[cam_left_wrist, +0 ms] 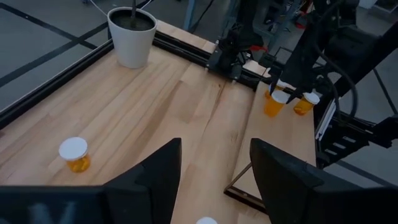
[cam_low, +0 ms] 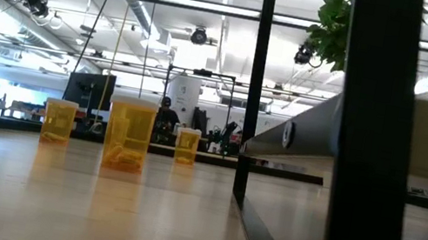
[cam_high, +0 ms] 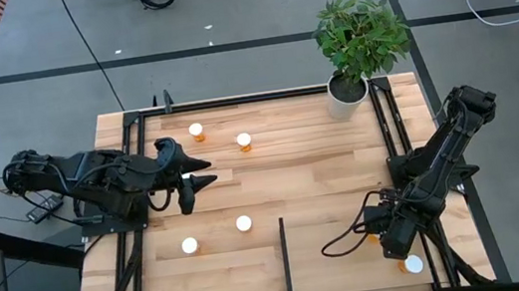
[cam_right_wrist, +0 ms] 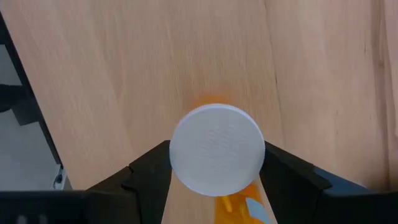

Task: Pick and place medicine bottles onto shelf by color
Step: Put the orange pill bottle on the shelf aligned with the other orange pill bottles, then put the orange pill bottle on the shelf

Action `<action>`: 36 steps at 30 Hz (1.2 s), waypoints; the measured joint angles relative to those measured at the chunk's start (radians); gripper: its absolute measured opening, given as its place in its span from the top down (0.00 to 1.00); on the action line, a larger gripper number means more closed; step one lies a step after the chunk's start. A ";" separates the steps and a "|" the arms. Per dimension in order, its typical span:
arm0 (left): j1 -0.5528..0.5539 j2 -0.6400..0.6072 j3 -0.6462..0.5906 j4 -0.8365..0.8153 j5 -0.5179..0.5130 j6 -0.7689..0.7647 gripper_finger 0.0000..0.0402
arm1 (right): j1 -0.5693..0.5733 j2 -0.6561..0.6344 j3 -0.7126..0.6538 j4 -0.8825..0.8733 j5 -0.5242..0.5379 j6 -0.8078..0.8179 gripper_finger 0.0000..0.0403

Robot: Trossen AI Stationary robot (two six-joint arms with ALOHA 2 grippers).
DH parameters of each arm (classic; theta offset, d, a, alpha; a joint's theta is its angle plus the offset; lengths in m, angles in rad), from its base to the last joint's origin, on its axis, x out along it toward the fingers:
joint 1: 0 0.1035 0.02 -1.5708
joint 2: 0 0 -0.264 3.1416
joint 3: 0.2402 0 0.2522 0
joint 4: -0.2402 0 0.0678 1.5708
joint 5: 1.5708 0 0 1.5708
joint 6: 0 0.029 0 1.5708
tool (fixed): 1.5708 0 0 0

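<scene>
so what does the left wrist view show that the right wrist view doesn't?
Left wrist only: the white pot, the open left gripper with nothing between its fingers, a lone bottle on the table, and the right arm over three bottles on the shelf. Right wrist only: a white cap seen close from above, between the right gripper fingers. Shared: light wood and orange bottles.

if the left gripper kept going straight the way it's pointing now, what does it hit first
Probably nothing soon. The left gripper, fingers apart and empty, points across bare tabletop. The nearest orange bottle sits off to one side of that line, and the right arm's base rail lies far beyond, though depth is hard to judge.
</scene>
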 joint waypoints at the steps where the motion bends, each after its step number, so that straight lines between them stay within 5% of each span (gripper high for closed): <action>1: 0.000 0.000 0.000 0.000 0.000 0.000 0.50 | 0.000 -0.001 -0.002 0.001 0.000 0.001 0.42; 17: 0.000 0.000 0.000 0.000 0.000 0.001 0.49 | 0.000 -0.001 0.004 -0.017 -0.004 0.031 0.42; 27: 0.000 0.000 0.000 0.000 0.005 0.061 0.40 | 0.000 -0.077 0.004 -0.017 0.006 0.057 0.28; 36: -0.035 0.154 0.000 -0.050 0.247 0.193 0.27 | 0.000 -0.199 0.005 -0.018 -0.036 0.117 0.23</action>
